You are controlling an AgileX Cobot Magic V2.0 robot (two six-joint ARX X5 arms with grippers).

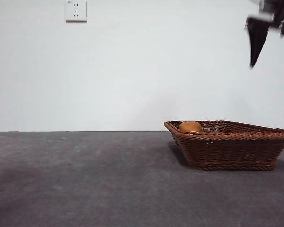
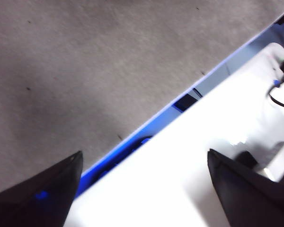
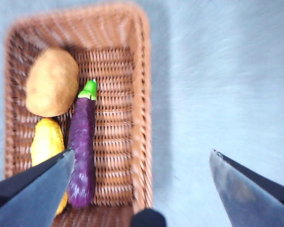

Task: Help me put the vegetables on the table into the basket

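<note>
Mostly we are seeing the potato (image 1: 190, 126) peeking over the basket (image 1: 232, 151) rim; corn (image 3: 46, 142) and eggplant (image 3: 83, 151) are hiding inside. Right gripper (image 3: 142, 189) and left gripper (image 2: 144, 189) are hanging wide apart, holding nothing.

from the front, the basket (image 1: 229, 144) wall hid all but the potato (image 1: 190, 126) top. my right gripper (image 3: 142, 189) view was motion-blurred; 1 jaw covered the corn (image 3: 46, 142) end and part of the eggplant (image 3: 83, 146).
</note>
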